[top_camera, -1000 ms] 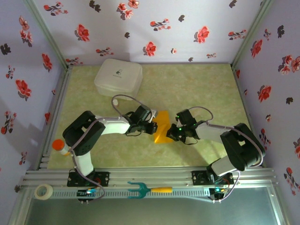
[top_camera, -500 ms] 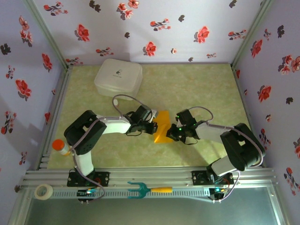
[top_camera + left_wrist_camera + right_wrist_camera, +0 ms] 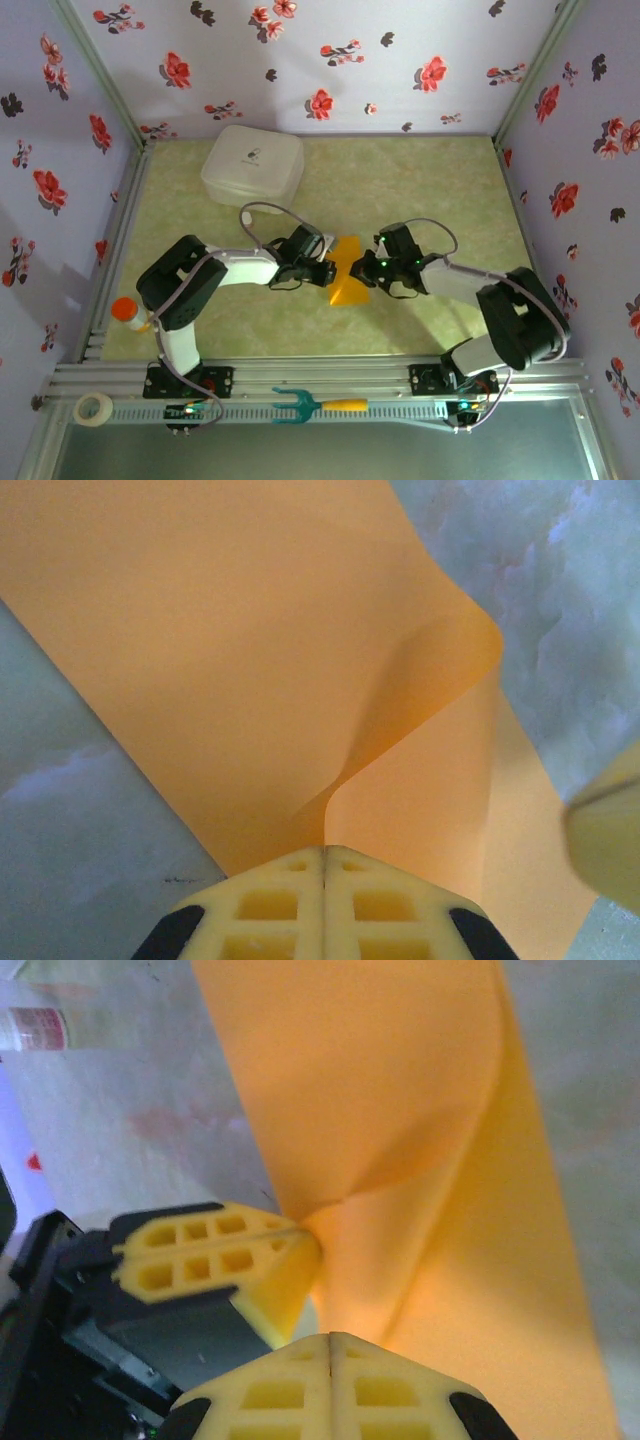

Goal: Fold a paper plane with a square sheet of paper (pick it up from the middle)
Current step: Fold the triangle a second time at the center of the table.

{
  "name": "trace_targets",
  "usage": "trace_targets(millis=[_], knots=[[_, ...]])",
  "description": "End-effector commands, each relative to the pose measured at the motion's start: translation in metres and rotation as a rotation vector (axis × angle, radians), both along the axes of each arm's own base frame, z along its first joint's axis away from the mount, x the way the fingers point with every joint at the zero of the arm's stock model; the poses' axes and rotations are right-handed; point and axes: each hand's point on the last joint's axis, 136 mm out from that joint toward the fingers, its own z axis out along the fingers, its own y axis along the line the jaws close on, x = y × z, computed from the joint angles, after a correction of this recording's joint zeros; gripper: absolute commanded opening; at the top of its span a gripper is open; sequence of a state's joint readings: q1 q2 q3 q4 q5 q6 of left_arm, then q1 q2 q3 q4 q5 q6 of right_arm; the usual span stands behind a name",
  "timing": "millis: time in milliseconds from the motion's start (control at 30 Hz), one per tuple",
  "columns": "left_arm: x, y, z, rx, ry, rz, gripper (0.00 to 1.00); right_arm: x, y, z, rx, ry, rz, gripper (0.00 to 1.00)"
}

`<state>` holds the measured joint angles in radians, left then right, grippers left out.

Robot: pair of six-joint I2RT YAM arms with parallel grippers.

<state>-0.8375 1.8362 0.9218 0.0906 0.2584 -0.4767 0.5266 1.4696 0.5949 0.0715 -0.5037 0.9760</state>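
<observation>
Left gripper [image 3: 323,852]: jaws together, clamped on paper plane [image 3: 250,650] edge. Right gripper [image 3: 330,1338]: jaws together, just above same orange sheet, partly folded, mid-table between both arms. Table [image 3: 420,190]: pale green marbled. Lidded plastic box [image 3: 252,165] at far left. Walls [image 3: 350,60]: lilac, red-flowered.

Right jaws farther onto paper plane [image 3: 346,288]

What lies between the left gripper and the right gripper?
The paper plane: in the top external view its orange sheet spans the gap between the left gripper and the right gripper, both shut.
</observation>
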Motion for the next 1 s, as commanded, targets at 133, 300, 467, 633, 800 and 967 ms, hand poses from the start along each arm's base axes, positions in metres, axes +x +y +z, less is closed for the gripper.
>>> trace_targets(millis=[133, 300, 467, 633, 800, 967], knots=[[-0.006, 0.008, -0.018, 0.036, 0.055, 0.009, 0.05, 0.017, 0.026, 0.012, 0.08, -0.007, 0.012, 0.0], [-0.006, 0.008, -0.019, 0.037, 0.058, 0.008, 0.05, 0.013, 0.026, 0.001, 0.057, 0.023, 0.025, 0.0], [-0.006, 0.007, -0.019, 0.036, 0.057, 0.006, 0.05, 0.007, 0.019, -0.019, 0.021, 0.059, 0.015, 0.0], [-0.007, 0.008, -0.02, 0.041, 0.058, 0.005, 0.05, -0.001, 0.01, -0.034, -0.009, 0.081, -0.001, 0.0], [-0.008, 0.009, -0.024, 0.051, 0.068, 0.0, 0.05, -0.006, 0.001, -0.049, -0.036, 0.102, -0.027, 0.0], [-0.01, 0.01, -0.028, 0.061, 0.08, -0.003, 0.05, -0.002, 0.002, -0.04, -0.016, 0.084, -0.041, 0.01]])
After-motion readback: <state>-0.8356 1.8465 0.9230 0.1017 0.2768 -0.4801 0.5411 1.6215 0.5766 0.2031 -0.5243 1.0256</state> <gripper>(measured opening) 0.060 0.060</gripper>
